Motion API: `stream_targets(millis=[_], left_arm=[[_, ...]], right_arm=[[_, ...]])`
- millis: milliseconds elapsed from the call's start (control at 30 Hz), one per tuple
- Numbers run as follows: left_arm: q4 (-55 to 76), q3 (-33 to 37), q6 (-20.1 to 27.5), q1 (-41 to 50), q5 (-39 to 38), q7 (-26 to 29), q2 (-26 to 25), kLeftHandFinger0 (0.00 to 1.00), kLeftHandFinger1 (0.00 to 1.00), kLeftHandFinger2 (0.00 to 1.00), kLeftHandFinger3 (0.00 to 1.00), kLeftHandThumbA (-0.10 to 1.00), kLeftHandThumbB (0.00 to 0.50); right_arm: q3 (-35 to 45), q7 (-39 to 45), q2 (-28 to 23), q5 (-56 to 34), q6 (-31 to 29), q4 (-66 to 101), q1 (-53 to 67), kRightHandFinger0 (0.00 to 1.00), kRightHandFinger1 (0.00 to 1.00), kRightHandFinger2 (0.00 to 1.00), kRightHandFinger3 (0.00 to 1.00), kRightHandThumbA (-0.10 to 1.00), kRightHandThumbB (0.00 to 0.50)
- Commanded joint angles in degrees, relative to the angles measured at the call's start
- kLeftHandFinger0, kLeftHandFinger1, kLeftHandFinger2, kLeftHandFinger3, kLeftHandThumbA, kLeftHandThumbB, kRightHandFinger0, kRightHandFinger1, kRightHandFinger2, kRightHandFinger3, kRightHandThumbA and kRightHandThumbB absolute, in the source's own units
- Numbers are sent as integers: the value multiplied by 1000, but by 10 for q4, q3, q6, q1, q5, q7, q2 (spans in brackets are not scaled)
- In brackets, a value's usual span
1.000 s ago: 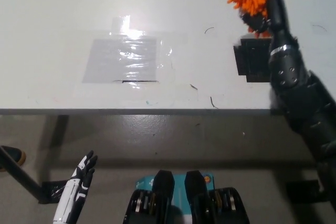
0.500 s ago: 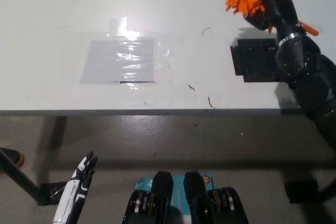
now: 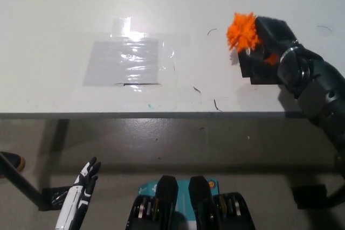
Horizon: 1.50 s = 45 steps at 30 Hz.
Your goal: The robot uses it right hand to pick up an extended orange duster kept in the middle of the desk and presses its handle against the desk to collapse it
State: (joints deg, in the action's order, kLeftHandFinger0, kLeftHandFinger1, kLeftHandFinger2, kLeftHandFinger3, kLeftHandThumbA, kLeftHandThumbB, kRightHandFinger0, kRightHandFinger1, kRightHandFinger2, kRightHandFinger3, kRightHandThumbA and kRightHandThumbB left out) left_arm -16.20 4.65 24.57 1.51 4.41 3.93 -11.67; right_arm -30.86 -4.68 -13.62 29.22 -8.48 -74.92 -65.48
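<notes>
My black right hand (image 3: 272,39) is shut on the orange duster (image 3: 243,32) over the right part of the white desk (image 3: 161,4). The fluffy orange head sticks out to the left of the hand. A small bit of the orange handle shows under the fingers; the rest is hidden by the hand. The hand hovers just above a black square pad (image 3: 257,69) on the desk. My white left hand (image 3: 81,192) rests low at the lower left, below the desk edge, fingers apart and holding nothing.
A patch of clear tape or plastic film (image 3: 126,60) is stuck on the desk's middle left. The desk's front edge (image 3: 161,115) runs across the picture, with grey floor below it. A dark shoe tip (image 3: 11,160) shows at far left.
My right hand has turned and come down toward the black pad, bringing the duster head lower and a little left. The left hand has not moved.
</notes>
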Motion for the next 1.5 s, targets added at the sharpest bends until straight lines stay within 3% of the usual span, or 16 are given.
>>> stream_targets(millis=[0,133,167,433,467,600,700,833,867,933,967,1133,1267,1367,1433,1467], left_arm=[[12,-1,24,-2,-2,6,-7,1000,1000,1000,1000,1000,500],[12,3,24,1,0,7,-7,1000,1000,1000,1000,1000,500],[15,0,24,1,-3,6,-6,1000,1000,1000,1000,1000,500],[11,0,24,0,3,10,-6,1000,1000,1000,1000,1000,500],[9,0,24,-3,3,12,-6,1000,1000,1000,1000,1000,500],[7,-3,24,-4,-5,6,-4,1000,1000,1000,1000,1000,500],[13,-2,24,2,6,11,-5,1000,1000,1000,1000,1000,500],[13,-2,24,2,6,11,-5,1000,1000,1000,1000,1000,500],[10,-2,24,-2,4,10,-4,1000,1000,1000,1000,1000,500],[7,-4,24,-6,-1,7,-3,1000,1000,1000,1000,1000,500],[6,-4,24,-7,-1,8,-3,1000,1000,1000,1000,1000,500],[2,-5,24,-20,-6,5,-4,1000,1000,1000,1000,1000,500],[-4,-7,24,-36,-13,-2,-2,1000,1000,1000,1000,1000,500],[-2,-9,24,-48,-14,-3,-3,1000,1000,1000,1000,1000,500],[-7,-8,24,-56,-3,8,-5,1000,1000,1000,1000,1000,500],[-7,-7,24,-61,-5,6,-5,1000,1000,1000,1000,1000,500]], right_arm=[[-24,150,-9,24,75,12,-70,1000,1000,1000,1000,822,492],[-13,179,-22,9,79,51,-59,1000,1000,1000,1000,894,500],[-11,168,-38,11,65,108,-46,1000,1000,1000,1000,1000,491],[35,172,-81,-6,71,304,-2,1000,1000,1000,1000,1000,500],[115,190,-114,-84,82,492,9,1000,1000,1000,1000,1000,448],[167,200,-123,-125,81,563,3,1000,1000,1000,1000,1000,456],[264,209,-156,-211,149,709,-42,1000,1000,1000,1000,1000,499],[272,217,-151,-207,156,715,-39,1000,1000,1000,1000,1000,500],[352,183,-152,-303,181,815,-44,1000,1000,1000,1000,1000,500],[383,168,-165,-328,172,879,-29,1000,1000,1000,1000,1000,470],[392,157,-166,-320,166,900,-17,1000,1000,1000,1000,1000,499],[425,120,-170,-280,125,1039,115,1000,1000,1000,1000,1000,435],[452,109,-157,-319,116,1147,261,1000,1000,1000,1000,1000,419],[442,85,-110,-342,128,1223,382,1000,1000,1000,1000,1000,444],[424,70,-75,-323,86,1233,448,1000,1000,1000,1000,1000,479],[412,66,-60,-310,55,1235,490,1000,1000,1000,1000,1000,448]])
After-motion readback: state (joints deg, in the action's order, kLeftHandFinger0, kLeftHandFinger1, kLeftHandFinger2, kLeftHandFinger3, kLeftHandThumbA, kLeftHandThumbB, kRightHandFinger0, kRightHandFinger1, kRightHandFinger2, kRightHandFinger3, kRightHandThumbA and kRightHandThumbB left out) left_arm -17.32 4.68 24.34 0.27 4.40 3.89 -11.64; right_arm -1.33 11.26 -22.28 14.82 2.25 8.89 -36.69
